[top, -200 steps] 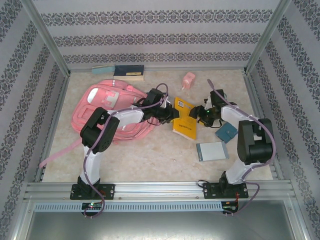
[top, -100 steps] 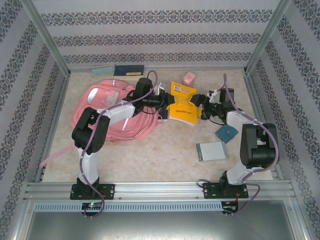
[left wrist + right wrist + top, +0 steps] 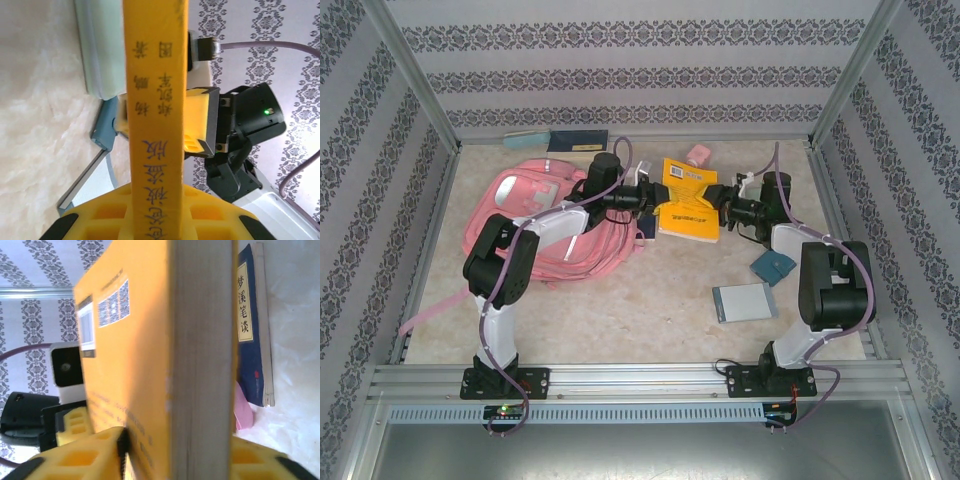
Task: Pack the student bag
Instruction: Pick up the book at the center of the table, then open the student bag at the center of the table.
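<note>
My left gripper [image 3: 656, 198] is pinched on the spine side of the yellow book [image 3: 688, 205]. In the left wrist view the printed spine runs straight up between the yellow fingers [image 3: 100, 217]. My right gripper [image 3: 722, 207] meets the same book from the opposite side. In its wrist view the page edge stands between the fingers [image 3: 75, 460], with the one beside the cover pressed against it, but that gripper is still closing on the book. The book hangs between the two grippers, its cover turned toward the overhead camera.

Just beside the left gripper, a dark blue book [image 3: 250, 350] lies flat on the bench [image 3: 620, 300], with pink fabric touching its near edge. That fabric belongs to the student bag [image 3: 525, 215], which lies slumped on the left half of the bench under my left arm, one strap trailing toward the near-left corner.

Along the back wall sit a second dark book [image 3: 577, 140] and a pale green case [image 3: 525, 139]. A small pink object [image 3: 698, 153] is just behind the yellow book. Near my right arm lie a teal booklet [image 3: 772, 266] and a grey booklet [image 3: 744, 302], close together.
</note>
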Available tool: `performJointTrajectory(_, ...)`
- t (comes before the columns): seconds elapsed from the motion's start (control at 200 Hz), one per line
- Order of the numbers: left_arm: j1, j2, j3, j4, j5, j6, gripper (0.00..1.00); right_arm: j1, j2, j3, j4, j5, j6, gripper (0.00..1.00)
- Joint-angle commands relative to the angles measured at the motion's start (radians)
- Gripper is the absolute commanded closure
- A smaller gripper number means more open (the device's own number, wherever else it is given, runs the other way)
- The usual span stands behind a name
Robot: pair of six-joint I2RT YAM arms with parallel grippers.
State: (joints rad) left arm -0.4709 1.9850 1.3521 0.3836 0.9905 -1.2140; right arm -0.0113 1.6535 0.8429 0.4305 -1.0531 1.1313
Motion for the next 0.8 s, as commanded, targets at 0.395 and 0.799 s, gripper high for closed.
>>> performJointTrajectory(0.395, 0.093, -0.139, 0.210, -0.983, -0.366, 0.752, 0.59, 0.023, -0.069, -0.025, -0.059, 0.088, -0.071, 1.00)
performJointTrajectory(0.799, 0.027, -0.127, 0.179, -1.198, -0.999, 0.958, 0.55, 0.079, -0.041, 0.009, -0.089, 0.151, -0.082, 1.00)
